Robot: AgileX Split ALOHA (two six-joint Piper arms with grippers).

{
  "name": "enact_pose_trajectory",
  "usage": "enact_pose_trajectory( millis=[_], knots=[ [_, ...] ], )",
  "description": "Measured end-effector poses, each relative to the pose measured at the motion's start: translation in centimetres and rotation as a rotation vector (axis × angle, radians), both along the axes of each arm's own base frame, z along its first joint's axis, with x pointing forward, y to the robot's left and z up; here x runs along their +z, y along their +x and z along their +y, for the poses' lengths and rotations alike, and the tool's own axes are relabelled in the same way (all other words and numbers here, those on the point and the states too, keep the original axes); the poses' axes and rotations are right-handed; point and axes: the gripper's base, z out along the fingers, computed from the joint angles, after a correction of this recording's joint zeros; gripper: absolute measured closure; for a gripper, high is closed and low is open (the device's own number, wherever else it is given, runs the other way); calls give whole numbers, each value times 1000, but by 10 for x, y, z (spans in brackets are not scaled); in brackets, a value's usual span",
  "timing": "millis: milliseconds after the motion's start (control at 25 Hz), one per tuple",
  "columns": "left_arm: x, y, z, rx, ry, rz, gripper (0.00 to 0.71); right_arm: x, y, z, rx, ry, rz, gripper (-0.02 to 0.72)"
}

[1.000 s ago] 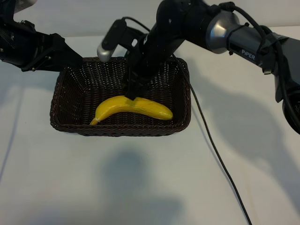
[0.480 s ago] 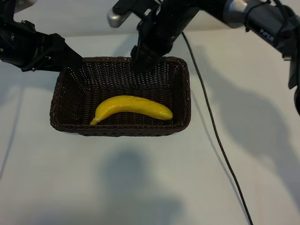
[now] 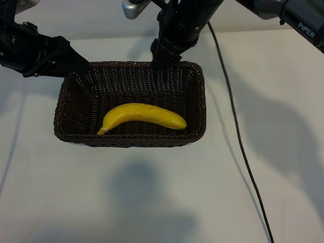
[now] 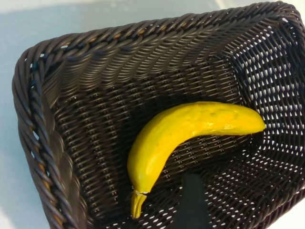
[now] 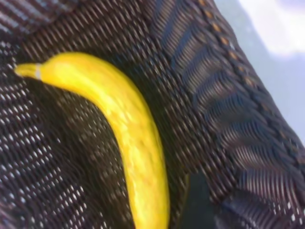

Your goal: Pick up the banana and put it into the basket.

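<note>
The yellow banana (image 3: 144,115) lies flat on the floor of the dark wicker basket (image 3: 131,140), its stem toward the front left corner. My right gripper (image 3: 163,56) hangs above the basket's back rim, open and empty, well clear of the banana. In the right wrist view the banana (image 5: 128,124) lies free on the weave beside one dark finger (image 5: 196,202). My left gripper (image 3: 75,62) is parked at the basket's back left corner, open. The left wrist view looks down on the banana (image 4: 190,129), with one finger (image 4: 192,202) near its stem and nothing held.
A black cable (image 3: 238,136) trails from the right arm across the white table to the right of the basket. Bare white table stretches in front of the basket and on both sides.
My right gripper was down on the banana's middle a second ago; it has since risen and drawn back over the basket's rear rim. The banana stays where it lay. The left arm is still.
</note>
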Motion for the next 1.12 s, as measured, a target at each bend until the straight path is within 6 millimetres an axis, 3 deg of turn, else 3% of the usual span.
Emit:
enact_pose_trajectory(
  millis=[320, 480, 760, 1120],
  knots=[
    [0, 0, 0, 0, 0, 0, 110, 1, -2, -5, -38, -44, 25, 140],
    [0, 0, 0, 0, 0, 0, 110, 17, -5, -12, -71, -33, 2, 140],
    [0, 0, 0, 0, 0, 0, 110, 44, -3, -44, -200, -25, 19, 140],
    [0, 0, 0, 0, 0, 0, 110, 61, -10, -51, -228, -15, 3, 140]
  ],
)
